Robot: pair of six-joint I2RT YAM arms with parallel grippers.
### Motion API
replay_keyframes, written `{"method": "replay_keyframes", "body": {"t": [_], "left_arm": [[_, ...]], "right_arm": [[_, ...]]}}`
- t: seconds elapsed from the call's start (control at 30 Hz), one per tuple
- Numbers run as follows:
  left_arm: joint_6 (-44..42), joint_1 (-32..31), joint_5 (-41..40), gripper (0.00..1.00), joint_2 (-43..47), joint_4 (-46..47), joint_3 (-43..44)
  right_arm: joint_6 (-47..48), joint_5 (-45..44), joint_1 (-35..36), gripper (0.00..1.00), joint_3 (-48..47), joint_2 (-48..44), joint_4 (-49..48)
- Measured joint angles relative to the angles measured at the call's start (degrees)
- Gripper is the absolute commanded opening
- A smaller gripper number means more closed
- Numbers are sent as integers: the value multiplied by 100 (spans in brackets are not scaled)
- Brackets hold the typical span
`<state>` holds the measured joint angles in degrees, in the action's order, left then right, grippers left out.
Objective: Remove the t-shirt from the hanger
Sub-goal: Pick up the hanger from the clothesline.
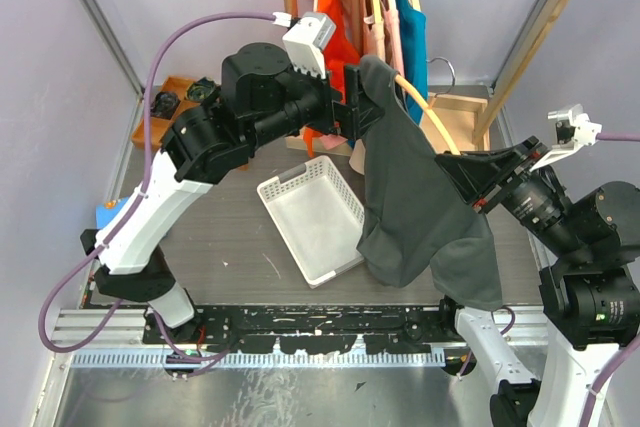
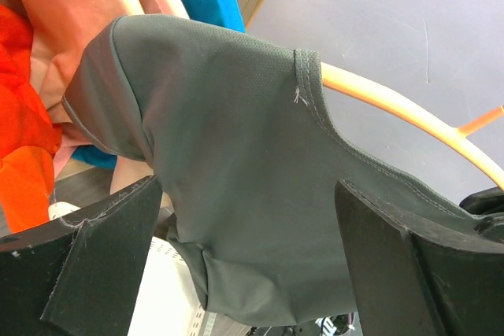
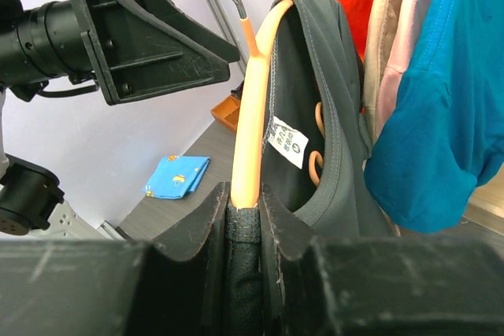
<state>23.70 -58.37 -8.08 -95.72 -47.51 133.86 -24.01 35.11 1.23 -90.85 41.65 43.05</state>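
Two tools: right tool (image 3: 244, 212) clamps the hanger (image 3: 250, 116) steady; left tool (image 2: 248, 241), gaping wide, should pinch the t-shirt (image 2: 228, 139) shoulder.

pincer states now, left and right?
Left pincer: open, fingers either side of the grey t-shirt shoulder.
Right pincer: closed on the orange hanger, shirt fabric pinched in too.

Your grey counter (image 1: 230, 247) carried a white slatted basket (image 1: 312, 219) near its middle, set askew. At the far left corner you had an orange tray (image 1: 176, 83) holding dark parts. A blue cloth (image 1: 108, 215) lay at the left edge, and the wooden rack's base (image 1: 462, 117) stood at the back.
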Motion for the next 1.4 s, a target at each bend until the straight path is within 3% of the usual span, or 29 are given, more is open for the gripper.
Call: {"method": "replay_keyframes", "body": {"t": [0.53, 0.93, 1.17, 1.4], "left_arm": [[-15, -269, -308, 98, 122, 28, -136], [-15, -348, -535, 100, -389, 96, 149], [-90, -387, -778, 81, -437, 138, 192], [-122, -415, -857, 71, -496, 310, 273]], "right_arm": [[173, -4, 0, 1, 125, -4, 249], [184, 9, 0, 1, 221, -81, 251], [173, 55, 0, 1, 232, -92, 243], [155, 96, 0, 1, 282, -142, 243]]}}
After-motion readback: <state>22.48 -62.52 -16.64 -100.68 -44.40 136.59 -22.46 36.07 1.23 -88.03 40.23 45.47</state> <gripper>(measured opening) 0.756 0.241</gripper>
